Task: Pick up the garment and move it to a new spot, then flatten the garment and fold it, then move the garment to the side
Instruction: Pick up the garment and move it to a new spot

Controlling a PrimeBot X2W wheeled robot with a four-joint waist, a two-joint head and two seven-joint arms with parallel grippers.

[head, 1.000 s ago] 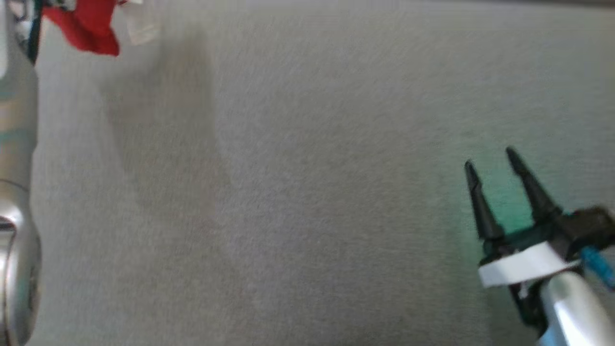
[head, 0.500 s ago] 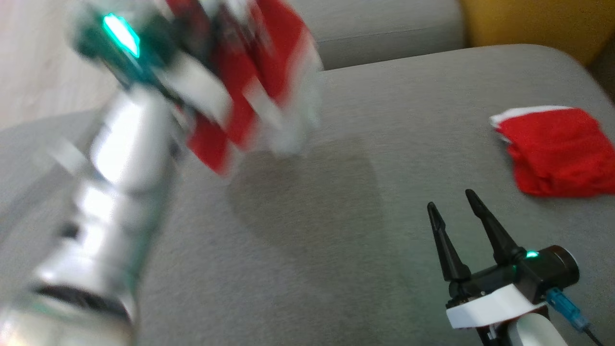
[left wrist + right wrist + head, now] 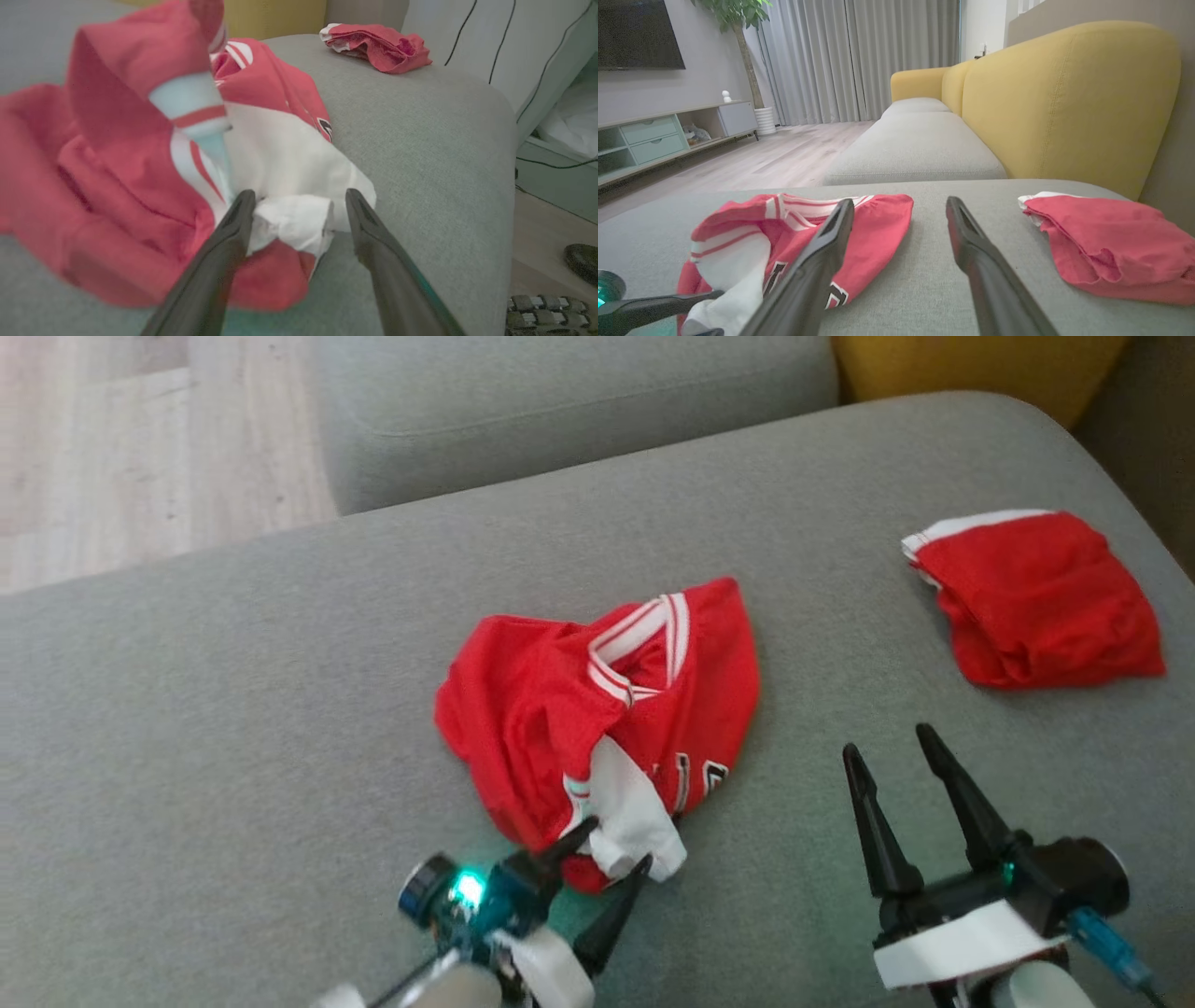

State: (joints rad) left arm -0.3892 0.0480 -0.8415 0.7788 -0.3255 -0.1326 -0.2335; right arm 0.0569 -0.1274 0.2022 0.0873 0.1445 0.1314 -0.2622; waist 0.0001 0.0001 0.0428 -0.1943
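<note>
Living room: yellow sofa, apparent television.

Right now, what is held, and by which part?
Nothing is held. The left gripper stands open around the white edge of the jersey; the right gripper is open, empty.

The left hand has its two dark fingers spread wide apart. A crumpled red jersey with white stripes lies heaped on a grey sofa cushion, its near side blurred. A bunched white fold of the jersey sits between the fingertips, touching the finger on the view's left and stopping just short of the other. Well beyond, at the cushion's far edge, lies a second red garment, folded. A yellow backrest shows behind, black cables hang down a pale wall, and wooden floor shows at the lower right.
</note>
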